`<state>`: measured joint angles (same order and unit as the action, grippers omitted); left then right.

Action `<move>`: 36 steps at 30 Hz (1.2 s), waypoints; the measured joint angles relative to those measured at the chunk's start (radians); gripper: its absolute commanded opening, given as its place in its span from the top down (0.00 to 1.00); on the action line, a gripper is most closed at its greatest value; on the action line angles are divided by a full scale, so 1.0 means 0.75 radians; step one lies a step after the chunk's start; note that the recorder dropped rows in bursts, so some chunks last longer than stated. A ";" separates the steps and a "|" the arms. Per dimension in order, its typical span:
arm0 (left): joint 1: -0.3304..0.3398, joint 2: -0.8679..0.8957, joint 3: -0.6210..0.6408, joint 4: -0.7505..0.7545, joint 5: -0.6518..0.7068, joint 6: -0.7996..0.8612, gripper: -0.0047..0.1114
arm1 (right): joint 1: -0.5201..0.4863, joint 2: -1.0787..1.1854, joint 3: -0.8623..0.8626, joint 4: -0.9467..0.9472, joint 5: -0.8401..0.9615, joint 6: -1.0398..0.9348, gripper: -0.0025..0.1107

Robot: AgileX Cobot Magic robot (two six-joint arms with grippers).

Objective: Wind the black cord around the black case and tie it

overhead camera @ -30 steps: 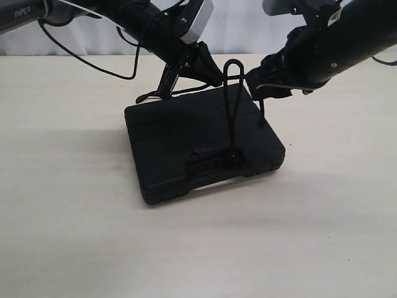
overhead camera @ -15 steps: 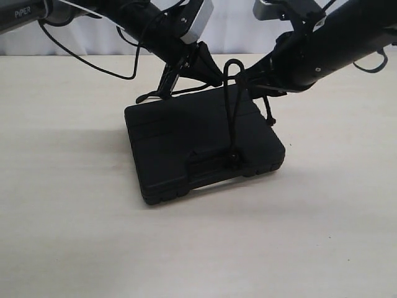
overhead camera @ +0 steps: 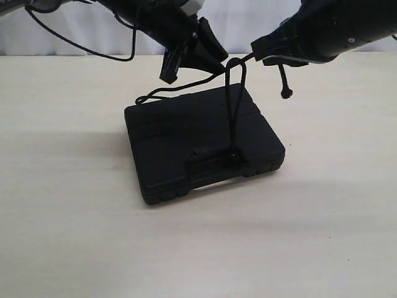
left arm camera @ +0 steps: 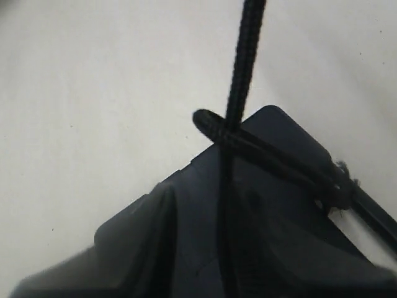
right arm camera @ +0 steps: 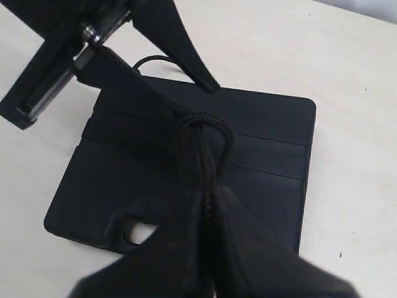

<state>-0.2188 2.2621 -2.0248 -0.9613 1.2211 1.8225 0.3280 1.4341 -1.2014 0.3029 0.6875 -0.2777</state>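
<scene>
The black case [overhead camera: 186, 149] lies flat mid-table, and its handle cutout [right arm camera: 139, 233] faces the front. From the handle, the black cord [overhead camera: 234, 112] rises as a tall narrow arch to where both grippers meet above the case's far edge. My left gripper [overhead camera: 222, 64] is at the top of the arch; its dark fingers [left arm camera: 186, 248] are opening. My right gripper [overhead camera: 253, 49] is shut on the cord [right arm camera: 205, 127]. A knotted end [overhead camera: 285, 94] dangles below it. The cord's tail [overhead camera: 161, 94] trails behind the case.
The case rests on a pale wooden table [overhead camera: 74, 217] with bare surface on every side. A white backdrop [overhead camera: 248, 25] runs behind it. A glossy arm cable [overhead camera: 80, 46] hangs at the back left.
Both grippers have risen. The right one pulled up and to the right, lifting the knotted end off the case lid so it dangles. The tail behind the case lifted.
</scene>
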 measured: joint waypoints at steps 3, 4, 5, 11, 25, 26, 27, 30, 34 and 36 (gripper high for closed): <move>0.015 -0.041 0.000 0.017 0.000 -0.057 0.58 | 0.000 -0.005 -0.003 0.000 -0.012 0.000 0.94; 0.022 -0.055 0.000 0.024 -0.003 -0.064 0.59 | 0.000 -0.006 -0.008 0.000 -0.023 0.000 0.94; 0.029 -0.066 0.000 0.024 -0.006 -0.070 0.59 | 0.000 -0.008 -0.018 -0.003 -0.034 0.000 0.94; 0.058 -0.154 0.000 -0.104 -0.006 -0.083 0.59 | 0.000 -0.038 -0.109 -0.003 -0.093 0.000 0.94; -0.108 -0.175 0.000 -0.174 -0.090 -0.086 0.59 | 0.000 -0.071 -0.213 -0.003 -0.106 0.005 0.94; -0.116 -0.175 0.000 -0.174 -0.094 -0.086 0.59 | 0.000 -0.071 -0.214 -0.003 -0.106 0.005 0.94; -0.119 -0.175 0.000 -0.171 -0.101 -0.086 0.59 | 0.000 -0.071 -0.214 -0.003 -0.106 0.005 0.94; -0.125 -0.175 0.000 -0.138 -0.123 -0.092 0.59 | 0.000 -0.075 -0.214 -0.003 -0.106 0.005 0.94; -0.125 -0.175 0.000 0.015 -0.154 -0.147 0.59 | 0.000 -0.091 -0.214 -0.017 -0.106 0.005 0.94; -0.125 -0.175 0.000 0.072 -0.163 -0.179 0.59 | 0.000 -0.093 -0.214 -0.045 -0.106 0.015 0.94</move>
<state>-0.3123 2.1310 -2.0248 -0.9070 1.0988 1.6885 0.3280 1.3640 -1.3622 0.2690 0.6080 -0.2662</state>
